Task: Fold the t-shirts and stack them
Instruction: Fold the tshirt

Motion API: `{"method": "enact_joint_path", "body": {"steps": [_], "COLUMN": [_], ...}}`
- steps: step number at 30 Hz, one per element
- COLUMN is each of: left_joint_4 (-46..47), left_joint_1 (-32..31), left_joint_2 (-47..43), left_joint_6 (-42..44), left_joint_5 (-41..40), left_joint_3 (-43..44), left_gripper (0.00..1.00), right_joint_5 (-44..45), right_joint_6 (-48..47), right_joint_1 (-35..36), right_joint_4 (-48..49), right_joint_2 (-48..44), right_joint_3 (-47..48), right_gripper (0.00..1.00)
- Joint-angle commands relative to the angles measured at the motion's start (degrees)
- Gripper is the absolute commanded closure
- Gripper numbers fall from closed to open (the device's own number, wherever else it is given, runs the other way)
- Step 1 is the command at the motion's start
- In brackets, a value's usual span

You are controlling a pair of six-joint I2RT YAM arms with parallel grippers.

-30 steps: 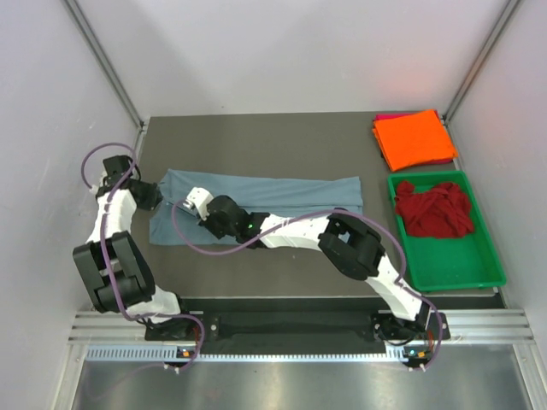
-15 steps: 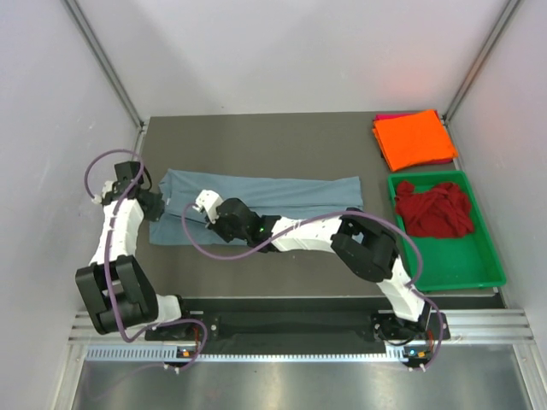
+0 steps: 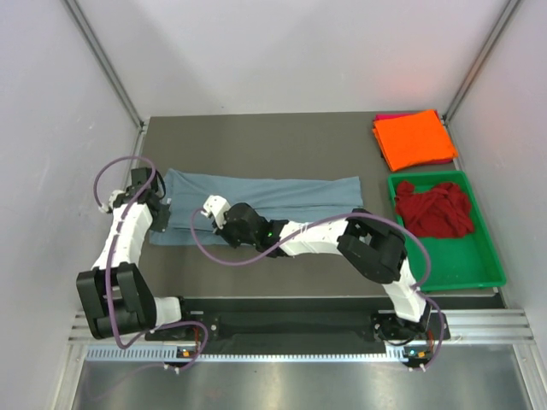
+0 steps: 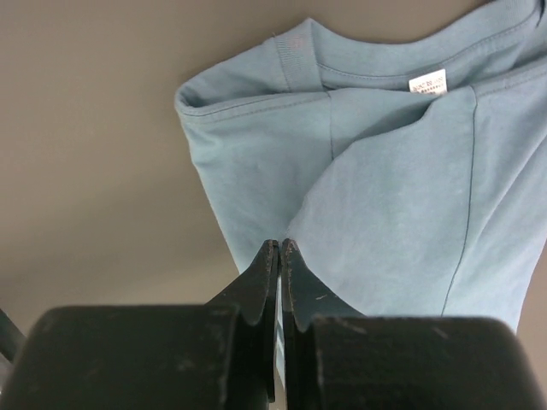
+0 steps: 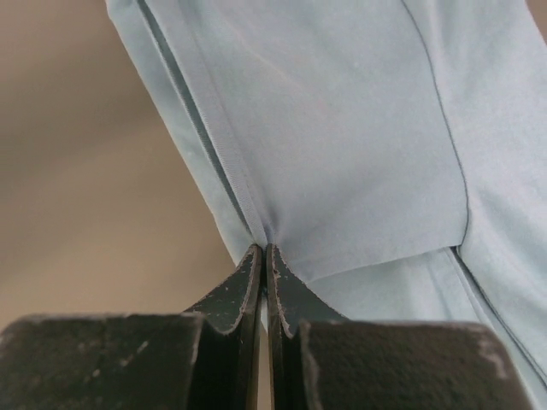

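Note:
A dusty blue-grey t-shirt (image 3: 273,195) lies folded lengthwise into a long strip across the dark table. My left gripper (image 3: 164,215) is shut on its left near edge; the collar and white label show in the left wrist view (image 4: 367,137). My right gripper (image 3: 220,213) is shut on the shirt's near hem edge (image 5: 342,154), pinching cloth between its fingertips. A folded bright orange shirt (image 3: 414,138) lies on a magenta-pink one (image 3: 390,116) at the back right. A dark red shirt (image 3: 434,208) lies crumpled in the green tray (image 3: 444,265).
The grey walls and metal posts stand close at the left and right of the table (image 3: 256,141). The right arm reaches far across to the left, over the near part of the table. Purple cables loop off both arms.
Both grippers have moved toward the near side and slightly right, dragging the shirt's left end with them. The left arm has drawn in.

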Motion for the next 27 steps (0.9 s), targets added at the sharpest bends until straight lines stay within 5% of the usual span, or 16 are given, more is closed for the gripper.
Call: {"method": "enact_joint_path", "body": {"steps": [1, 27], "left_joint_4": [-1.92, 13.37], "left_joint_1": [-0.35, -0.35], "left_joint_2": [-1.86, 14.13], "left_joint_6": [-2.46, 3.42], "left_joint_5": [-4.19, 7.23], "left_joint_3": [-0.10, 4.73], "left_gripper": [1.00, 1.00], "right_joint_5": [-1.09, -6.53], "right_joint_6": [0.66, 3.47], "right_joint_1": [0.38, -3.83], "right_joint_4": [3.68, -1.15], "right_joint_2": [-4.54, 2.93], "right_joint_3": [-0.75, 6.98], "right_gripper": [1.00, 1.00]}}
